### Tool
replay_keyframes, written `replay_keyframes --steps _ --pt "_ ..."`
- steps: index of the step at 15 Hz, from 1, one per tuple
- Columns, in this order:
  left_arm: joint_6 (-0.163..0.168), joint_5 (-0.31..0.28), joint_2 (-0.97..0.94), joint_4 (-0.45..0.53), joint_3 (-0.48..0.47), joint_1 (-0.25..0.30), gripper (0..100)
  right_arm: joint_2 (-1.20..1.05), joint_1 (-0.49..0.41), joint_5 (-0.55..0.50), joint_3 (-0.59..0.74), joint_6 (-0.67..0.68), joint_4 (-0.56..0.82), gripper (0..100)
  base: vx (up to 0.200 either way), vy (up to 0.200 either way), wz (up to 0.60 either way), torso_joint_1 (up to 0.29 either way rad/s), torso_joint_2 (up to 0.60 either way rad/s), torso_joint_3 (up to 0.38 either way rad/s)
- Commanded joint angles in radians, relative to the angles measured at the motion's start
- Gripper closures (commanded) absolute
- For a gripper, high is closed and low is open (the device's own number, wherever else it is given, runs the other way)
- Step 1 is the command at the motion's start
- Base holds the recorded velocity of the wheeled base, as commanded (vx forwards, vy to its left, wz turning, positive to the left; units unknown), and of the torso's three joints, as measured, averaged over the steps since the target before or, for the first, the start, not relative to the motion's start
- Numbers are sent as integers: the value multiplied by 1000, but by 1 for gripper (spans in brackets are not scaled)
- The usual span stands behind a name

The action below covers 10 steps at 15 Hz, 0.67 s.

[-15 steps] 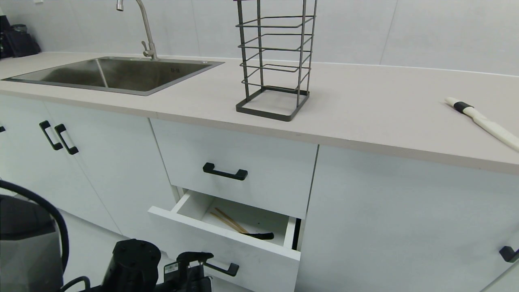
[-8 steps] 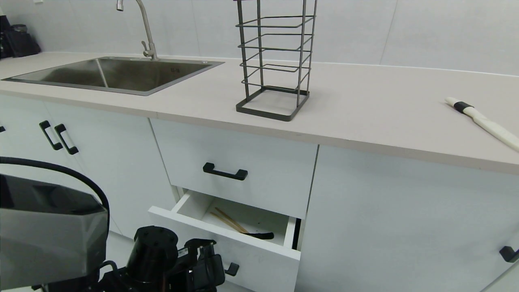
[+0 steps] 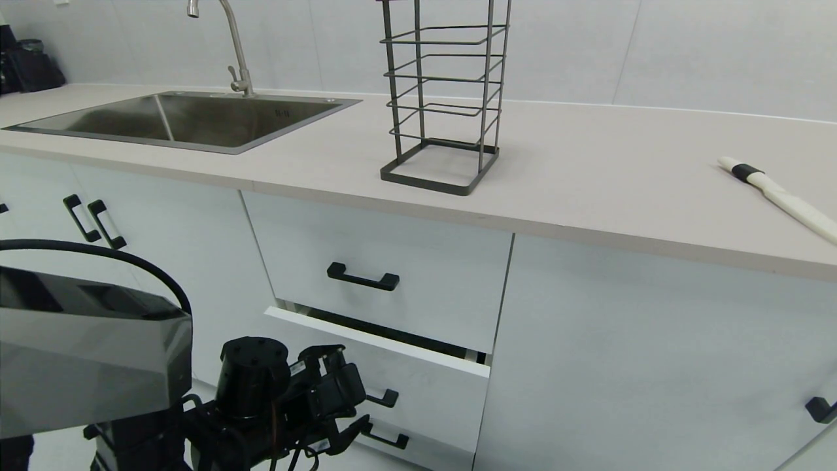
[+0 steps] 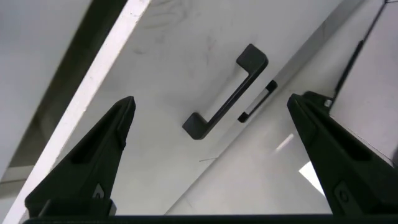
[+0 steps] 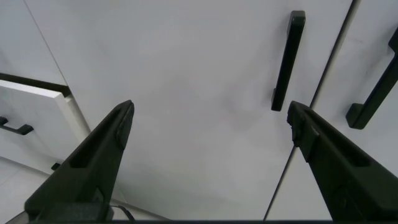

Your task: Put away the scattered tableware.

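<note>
Left pincer (image 4: pixel 212 102) is spread wide just off the drawer (image 3: pixel 418 386) handle (image 4: pixel 225 92), probably lined up to nudge it shut, since it's open only a crack. Right pincer (image 5: pixel 211 107) is spread too, facing cabinet doors (image 5: pixel 186 62). White utensil (image 3: pixel 781 199) lies on the desk (image 3: pixel 588 183), far right.

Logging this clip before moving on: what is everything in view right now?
Countertop: one, beige, above white cabinets.
Sink: one, steel, at the countertop's left, faucet behind.
Wire rack: one, dark grey, upright mid-counter.
Utensil: one, cream with black band, lying at the right.
Upper drawer: one, white, black handle, shut.
Lower drawer: one, white, open a crack.
Left gripper: black, open, facing the lower drawer's handle.
Right gripper: black, open, facing white cabinet doors.
</note>
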Motion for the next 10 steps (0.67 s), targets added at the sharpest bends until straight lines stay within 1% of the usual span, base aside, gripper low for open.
replay_keyframes --steps 1,10 --pt "-1 1 23 0 -23 1 0 1 0 0 0 0 0 0 0 0 0 0 0 0" --pt "4 -2 77 0 -121 7 0 1 0 0 0 0 0 0 0 0 0 0 0 0"
